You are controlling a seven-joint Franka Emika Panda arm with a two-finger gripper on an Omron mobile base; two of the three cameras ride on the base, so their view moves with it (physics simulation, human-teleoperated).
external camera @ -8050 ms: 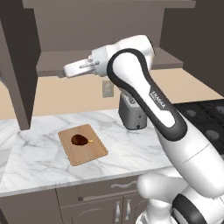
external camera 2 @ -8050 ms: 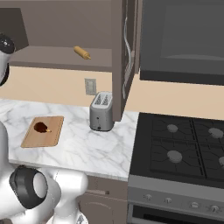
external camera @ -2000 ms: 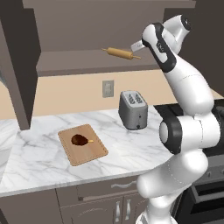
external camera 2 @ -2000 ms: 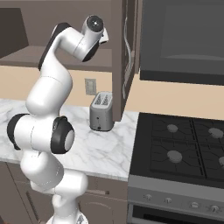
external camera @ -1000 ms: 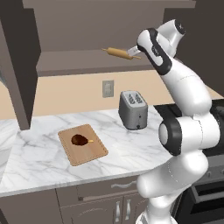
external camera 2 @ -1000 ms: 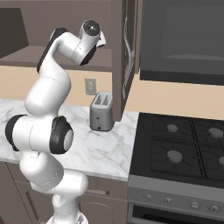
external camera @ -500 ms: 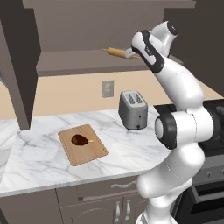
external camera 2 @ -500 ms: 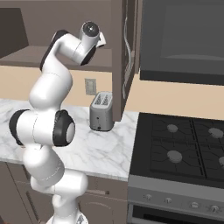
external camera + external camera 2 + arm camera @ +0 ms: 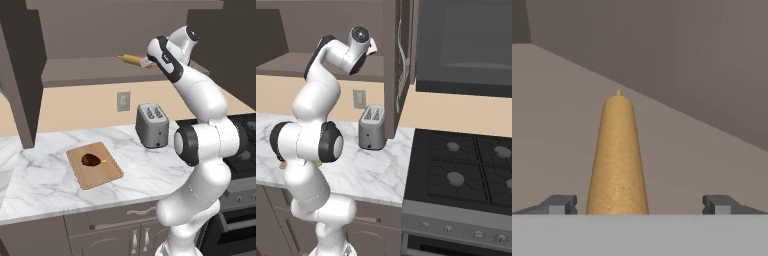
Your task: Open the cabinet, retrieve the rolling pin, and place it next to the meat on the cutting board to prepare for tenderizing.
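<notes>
The cabinet (image 9: 90, 30) stands open, its left door (image 9: 22, 75) swung out toward me. On its inner shelf lies the rolling pin (image 9: 131, 59), a light-tan cylinder. My gripper (image 9: 147, 63) is at the pin's right end. In the hand view the rolling pin (image 9: 618, 160) runs away from me between the two fingertips (image 9: 562, 204), which stand wide apart and clear of it: the gripper (image 9: 640, 205) is open. Below on the counter, the cutting board (image 9: 107, 175) carries the meat (image 9: 91, 160). From the right, my hand (image 9: 363, 42) reaches into the cabinet.
A silver toaster (image 9: 152, 125) stands on the marble counter (image 9: 45, 185) right of the board, under the shelf. The cabinet's right door (image 9: 401, 60) hangs open beside my hand. A black stove (image 9: 466, 170) lies to the right.
The hand has edged left along the shelf, so the pin's near end now lies between the open fingers. The rolling pin, board and meat have not moved.
</notes>
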